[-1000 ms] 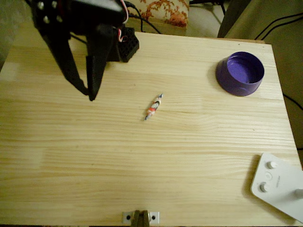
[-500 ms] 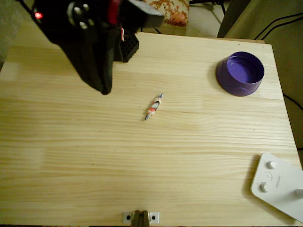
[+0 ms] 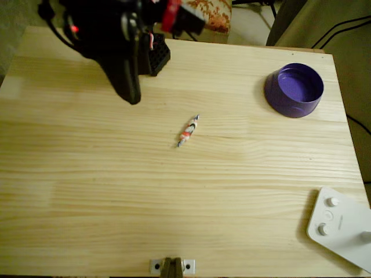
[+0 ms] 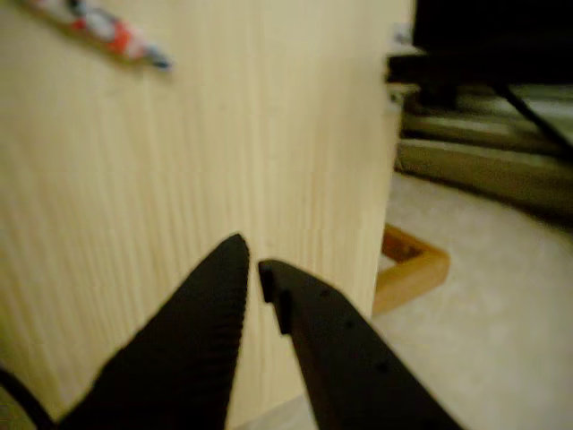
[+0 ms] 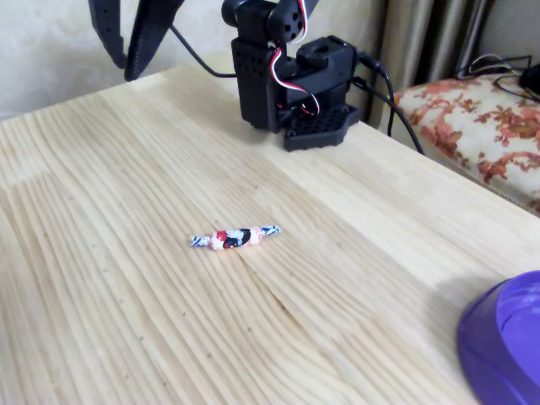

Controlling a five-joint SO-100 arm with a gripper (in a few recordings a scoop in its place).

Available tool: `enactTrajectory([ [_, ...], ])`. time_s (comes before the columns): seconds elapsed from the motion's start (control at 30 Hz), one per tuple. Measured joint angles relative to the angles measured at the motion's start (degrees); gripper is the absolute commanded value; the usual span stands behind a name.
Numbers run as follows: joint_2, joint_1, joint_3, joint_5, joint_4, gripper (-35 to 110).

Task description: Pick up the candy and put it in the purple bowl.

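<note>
- The candy [image 3: 188, 131] is seen lying flat on the bare wooden table [image 3: 174, 220], near the middle and somewhat toward the far edge in the overhead view.
- The purple bowl [image 3: 294, 90] is placed near the table's far right corner, well apart from the candy, and is seen to be empty.
- The gripper [image 4: 252, 264] is held in the air above the far left part of the table, near the arm's base [image 5: 291, 80].
- In the wrist view, the jaws are shown almost closed, with only a narrow gap at the tips, and nothing is held between them.
- No part of the task is judged complete: the candy has not been grasped.
- Approach, grasp, carry to the bowl and release are all left to be done.
</note>
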Motion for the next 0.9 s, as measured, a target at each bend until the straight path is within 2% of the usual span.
enactTrajectory([
  [0.2, -3.52, -0.79, 0.00, -8.44, 0.09, 6],
  [0.37, -6.24, -3.34, 0.00, -13.89, 0.09, 16],
  [0.63, -8.96, -8.96, 0.00, -14.94, -3.52, 30],
  [0.9, -9.58, -17.84, 0.00, -14.41, -3.25, 30],
])
